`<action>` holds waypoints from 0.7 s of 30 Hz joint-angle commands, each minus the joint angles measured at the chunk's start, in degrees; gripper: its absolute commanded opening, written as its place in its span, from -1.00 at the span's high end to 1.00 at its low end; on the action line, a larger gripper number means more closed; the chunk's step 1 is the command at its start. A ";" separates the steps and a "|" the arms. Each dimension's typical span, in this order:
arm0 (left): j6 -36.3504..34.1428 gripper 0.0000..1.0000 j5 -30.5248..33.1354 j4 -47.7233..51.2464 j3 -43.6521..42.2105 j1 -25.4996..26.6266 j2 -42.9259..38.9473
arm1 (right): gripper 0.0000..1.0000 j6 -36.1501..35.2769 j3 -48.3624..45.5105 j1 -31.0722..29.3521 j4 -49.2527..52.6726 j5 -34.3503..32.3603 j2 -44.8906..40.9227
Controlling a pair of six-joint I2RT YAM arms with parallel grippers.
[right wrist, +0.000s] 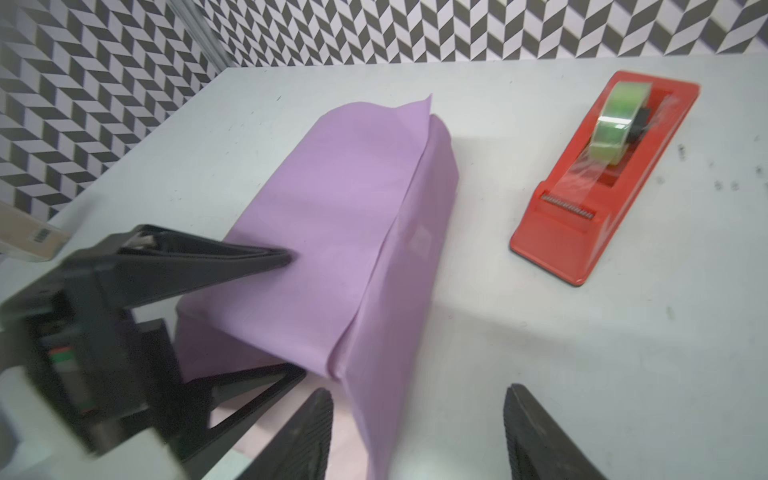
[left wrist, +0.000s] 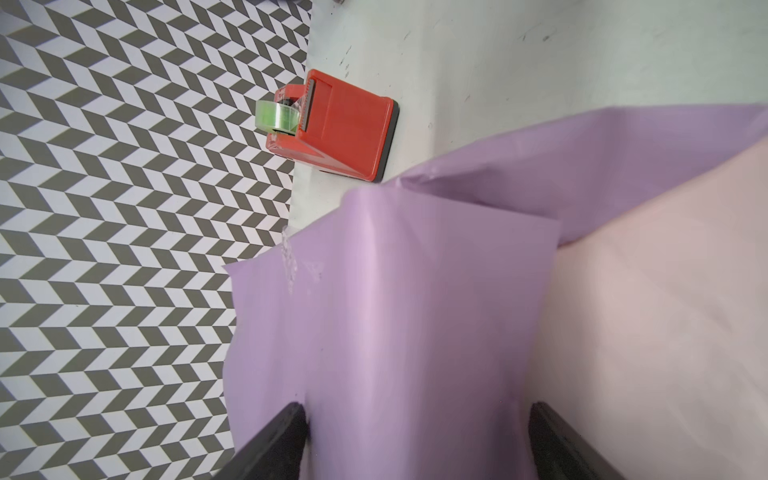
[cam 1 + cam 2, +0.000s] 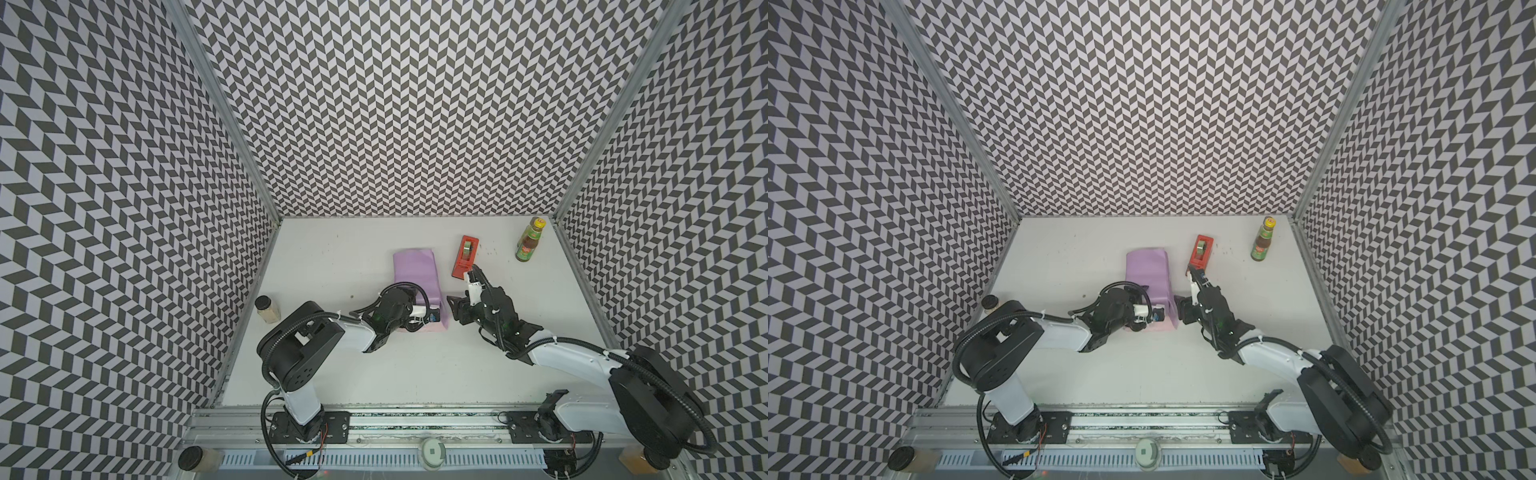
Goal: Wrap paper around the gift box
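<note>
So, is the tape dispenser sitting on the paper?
No, the tape dispenser stands on the bare table, apart from the paper.

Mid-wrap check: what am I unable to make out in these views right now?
- Gift box: hidden in every view, covered by the paper.
- Left hand contact: the right wrist view shows its fingers straddling the paper's end; not gripping yet; touching or not, unclear.
- Paper's near end: covered by the left hand in both top views.
- Bottle label: too small in both top views.
</note>
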State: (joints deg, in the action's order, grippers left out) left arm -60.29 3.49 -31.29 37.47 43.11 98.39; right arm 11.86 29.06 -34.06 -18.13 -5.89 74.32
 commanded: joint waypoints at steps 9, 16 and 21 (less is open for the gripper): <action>16.05 -0.80 -9.78 15.97 -4.06 -0.03 -22.66 | -0.50 -24.87 5.60 0.80 -4.46 13.93 -1.46; 32.82 -0.79 -12.81 22.25 -9.32 -3.19 -40.07 | -0.56 -41.25 8.66 -2.58 -1.96 18.61 1.83; 58.32 -0.74 -13.53 25.65 -10.23 -9.79 -45.98 | -0.55 -52.11 16.38 -6.11 6.73 16.63 9.74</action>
State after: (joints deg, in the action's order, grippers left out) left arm -21.28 -8.47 -10.00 27.88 36.23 54.15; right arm -29.08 42.28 -38.70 -15.33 10.04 80.97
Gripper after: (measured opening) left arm 0.881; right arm 0.778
